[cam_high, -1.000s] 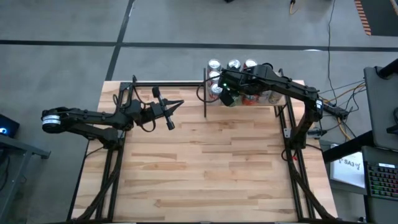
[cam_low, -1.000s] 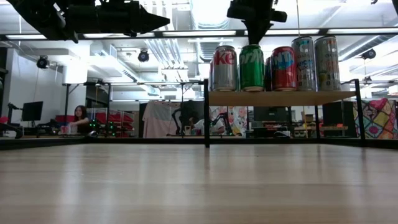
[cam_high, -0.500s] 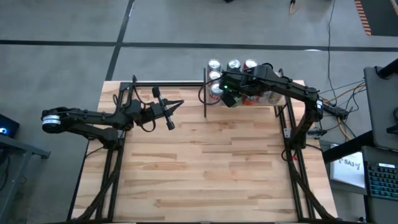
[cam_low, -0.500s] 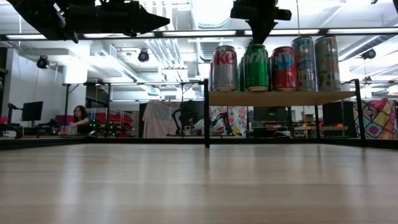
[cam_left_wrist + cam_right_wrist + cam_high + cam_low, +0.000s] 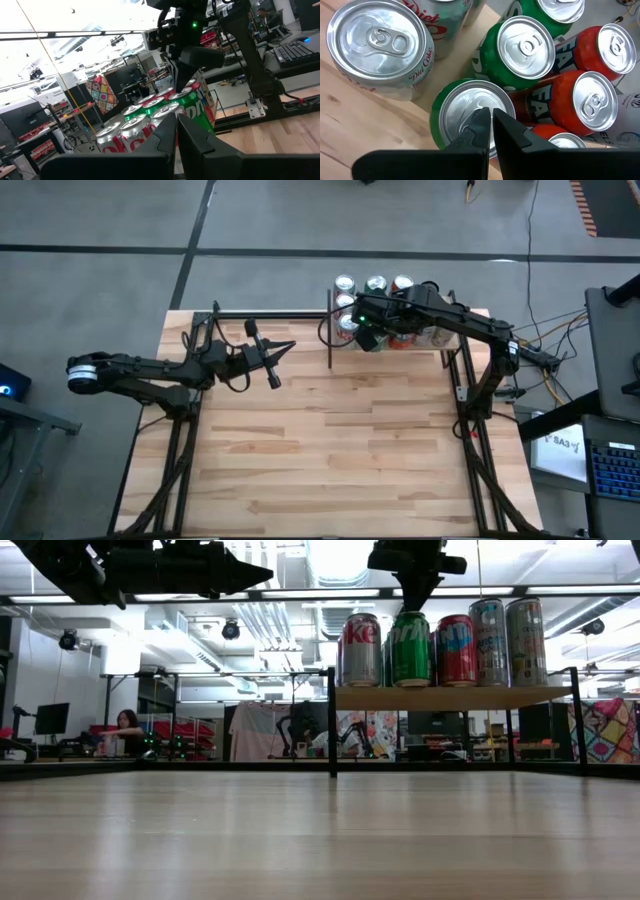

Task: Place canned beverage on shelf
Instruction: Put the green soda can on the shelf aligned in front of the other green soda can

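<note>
Overhead, setting: a butcher-block table (image 5: 330, 450) seen from straight above, with two dark arms reaching in from either side; grey floor lies beyond it
Shelf: a small light wooden shelf (image 5: 450, 697) on thin black posts stands at the far edge of the table, toward the right arm's side; from table height its board sits well above the tabletop
Cans on the shelf: several upright cans crowd the board; from table height a silver Diet Coke can (image 5: 361, 650) stands at the left end of the row, then a green can (image 5: 411, 649), a red can (image 5: 457, 650), and two taller pale cans at the right
Right gripper: the right gripper (image 5: 488, 116) hangs directly over the green can (image 5: 472, 112), its two fingers pressed together with only a thin slit between them; the tips are at the can's silver lid, though contact cannot be told; nothing is held
Neighbours in the right wrist view: a second green can (image 5: 526, 50) stands just beside, the Diet Coke can (image 5: 379, 42) to one side, red cans (image 5: 590, 106) to the other
Left gripper: the left gripper (image 5: 284, 350) waits above the far left part of the table, well apart from the shelf; its fingers are closed and empty
Background: a seated person (image 5: 128, 730) shows far off in the room
</note>
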Controlling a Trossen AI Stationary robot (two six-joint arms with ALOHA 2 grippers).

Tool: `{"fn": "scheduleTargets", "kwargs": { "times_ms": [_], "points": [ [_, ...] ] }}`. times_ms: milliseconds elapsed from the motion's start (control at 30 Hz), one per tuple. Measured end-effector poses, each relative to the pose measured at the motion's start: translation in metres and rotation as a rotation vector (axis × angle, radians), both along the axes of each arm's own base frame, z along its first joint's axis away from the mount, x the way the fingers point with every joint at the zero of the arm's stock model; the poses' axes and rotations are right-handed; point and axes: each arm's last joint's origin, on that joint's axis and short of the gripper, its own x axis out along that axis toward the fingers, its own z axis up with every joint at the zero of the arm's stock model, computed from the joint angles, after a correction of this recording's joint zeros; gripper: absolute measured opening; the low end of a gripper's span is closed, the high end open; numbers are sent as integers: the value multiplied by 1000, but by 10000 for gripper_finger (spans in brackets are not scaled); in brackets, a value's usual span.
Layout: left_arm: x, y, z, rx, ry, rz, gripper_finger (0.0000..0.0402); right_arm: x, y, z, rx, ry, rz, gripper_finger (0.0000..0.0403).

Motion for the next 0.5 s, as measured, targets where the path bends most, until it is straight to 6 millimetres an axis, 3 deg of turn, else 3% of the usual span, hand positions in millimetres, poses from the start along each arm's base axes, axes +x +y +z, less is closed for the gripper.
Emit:
{"fn": "scheduleTargets", "kwargs": {
  "times_ms": [500],
  "points": [
    [0, 0, 0, 0, 0, 0, 0, 0, 2, 10, -44, -8, 44, 12]
  ]
}}
